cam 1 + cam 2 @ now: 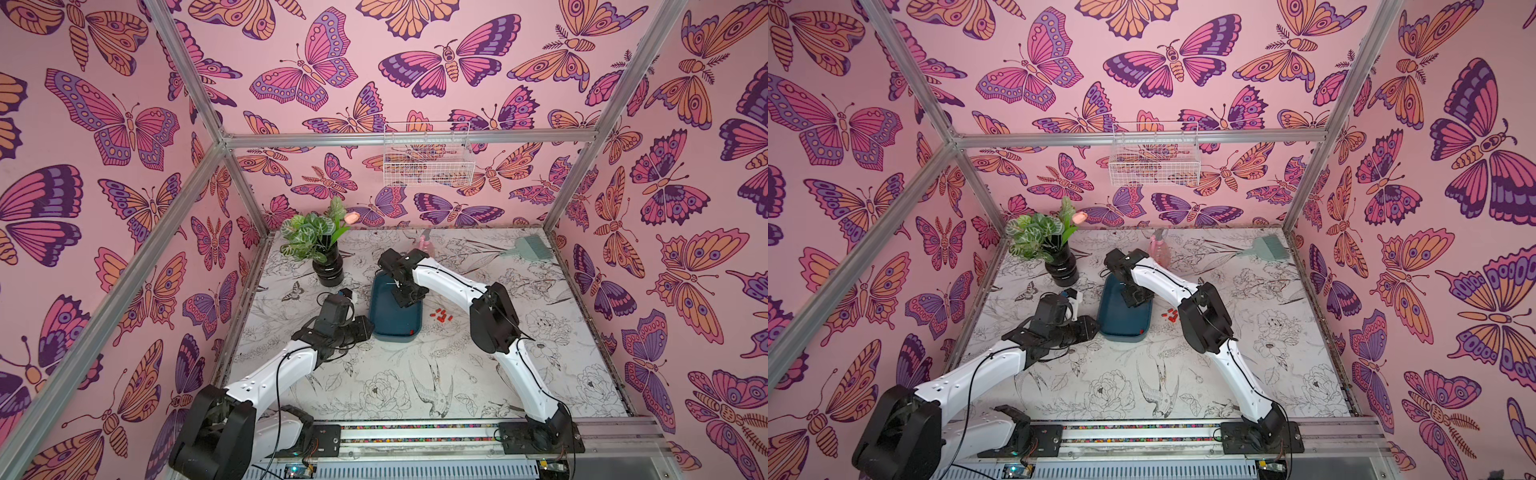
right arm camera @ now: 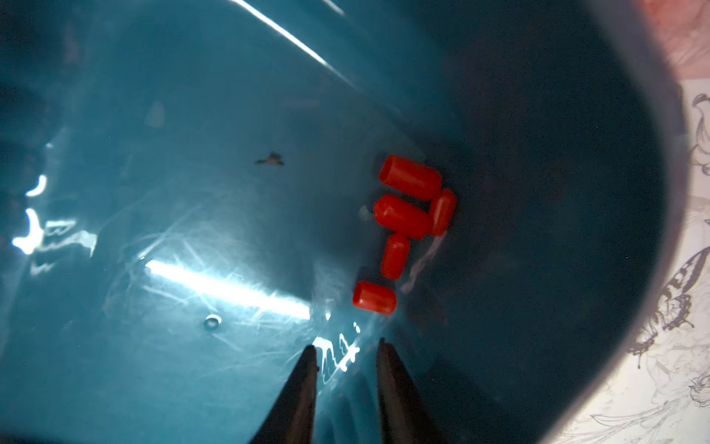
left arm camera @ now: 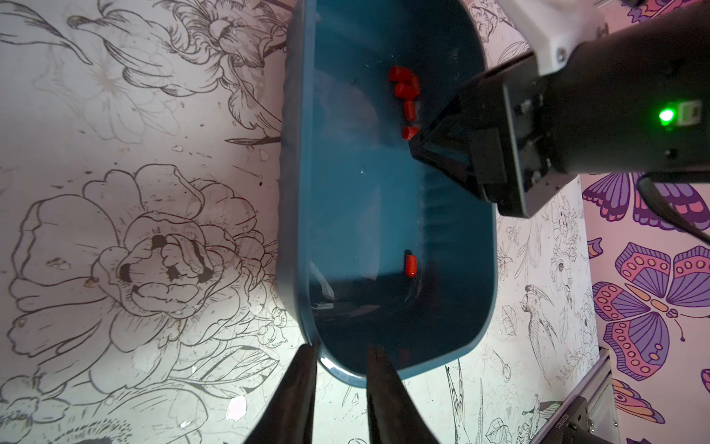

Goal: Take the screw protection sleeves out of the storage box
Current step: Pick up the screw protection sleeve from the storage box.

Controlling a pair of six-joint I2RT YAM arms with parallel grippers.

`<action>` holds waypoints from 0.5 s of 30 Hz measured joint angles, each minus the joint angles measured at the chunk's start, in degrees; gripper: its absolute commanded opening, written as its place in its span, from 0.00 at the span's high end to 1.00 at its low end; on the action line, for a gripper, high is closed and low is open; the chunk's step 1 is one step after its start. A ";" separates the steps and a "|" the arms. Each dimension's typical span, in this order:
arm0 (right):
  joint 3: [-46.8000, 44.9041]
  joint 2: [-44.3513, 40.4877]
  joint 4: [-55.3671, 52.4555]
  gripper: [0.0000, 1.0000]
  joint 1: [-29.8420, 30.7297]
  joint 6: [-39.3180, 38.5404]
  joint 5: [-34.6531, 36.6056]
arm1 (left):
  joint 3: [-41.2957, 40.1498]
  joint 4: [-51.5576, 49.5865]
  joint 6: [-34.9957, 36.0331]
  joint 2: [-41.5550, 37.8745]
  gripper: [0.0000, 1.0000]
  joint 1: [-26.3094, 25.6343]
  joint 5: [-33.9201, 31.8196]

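The storage box, a shallow teal tray, lies mid-table. Inside it, several red screw protection sleeves lie in a cluster, and a single one rests toward the near end. Several more sleeves lie on the table just right of the box. My right gripper hangs low over the box floor, open and empty, with the cluster just beyond its tips. My left gripper is open astride the box's near-left corner rim, one finger outside and one inside.
A black vase with a plant stands left of the box's far end. A pink spray bottle and a green brush lie at the back. A white wire basket hangs on the back wall.
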 measured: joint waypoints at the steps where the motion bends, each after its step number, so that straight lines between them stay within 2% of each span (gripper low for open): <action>1: 0.48 0.44 -0.13 0.68 0.00 0.00 0.17 | 0.00 0.02 0.00 0.00 0.72 0.00 0.00; 15: 3.10 2.71 -0.79 0.69 0.00 -0.70 2.38 | 0.00 0.02 0.00 0.00 0.72 0.00 0.00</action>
